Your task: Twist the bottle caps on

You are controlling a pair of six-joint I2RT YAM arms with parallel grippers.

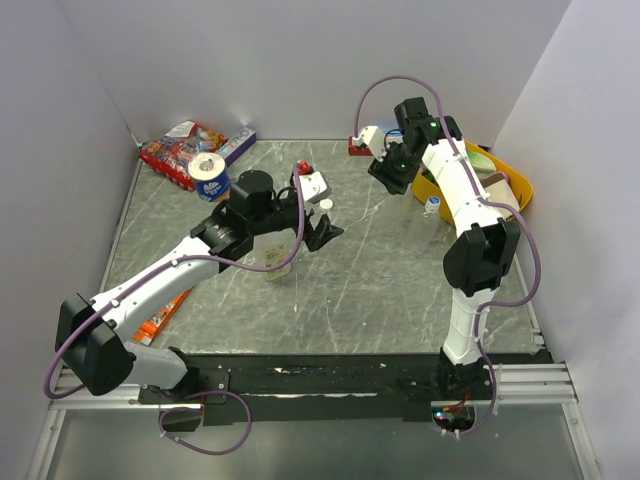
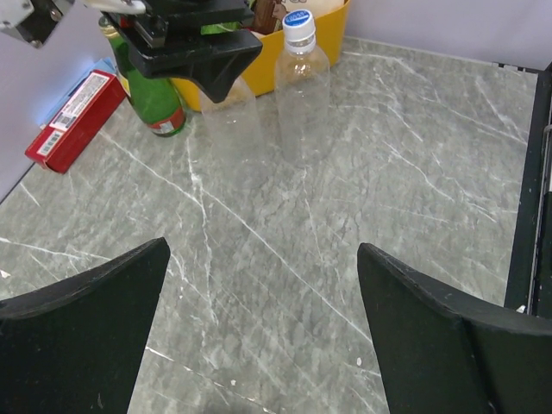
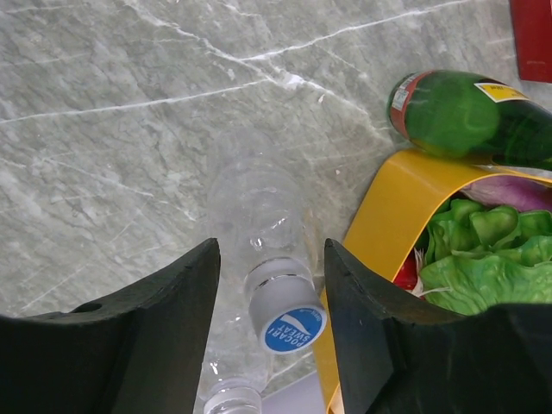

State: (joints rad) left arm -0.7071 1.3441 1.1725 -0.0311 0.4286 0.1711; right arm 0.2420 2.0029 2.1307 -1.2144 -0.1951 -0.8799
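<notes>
A clear bottle (image 3: 259, 216) stands beside the yellow basket (image 3: 379, 216). It wears a white cap with a blue top (image 3: 291, 329). My right gripper (image 3: 272, 250) hangs over it, open, with a gap between the cap and each finger. A second clear bottle neck (image 3: 228, 398) shows at the bottom edge. In the left wrist view the capped bottle (image 2: 302, 86) stands to the right of another clear bottle (image 2: 228, 116), whose top is hidden by the right gripper (image 2: 194, 43). My left gripper (image 2: 263, 276) is wide open over bare table. From above, a bottle with a yellow label (image 1: 278, 255) stands under the left arm.
A dark green glass bottle (image 3: 457, 116) stands by the basket of lettuce (image 3: 483, 250). A red box (image 2: 73, 121) lies at the back wall. A tape roll (image 1: 210, 172), snack packets (image 1: 180, 150) and a blue-purple box (image 1: 310, 185) sit at the back left.
</notes>
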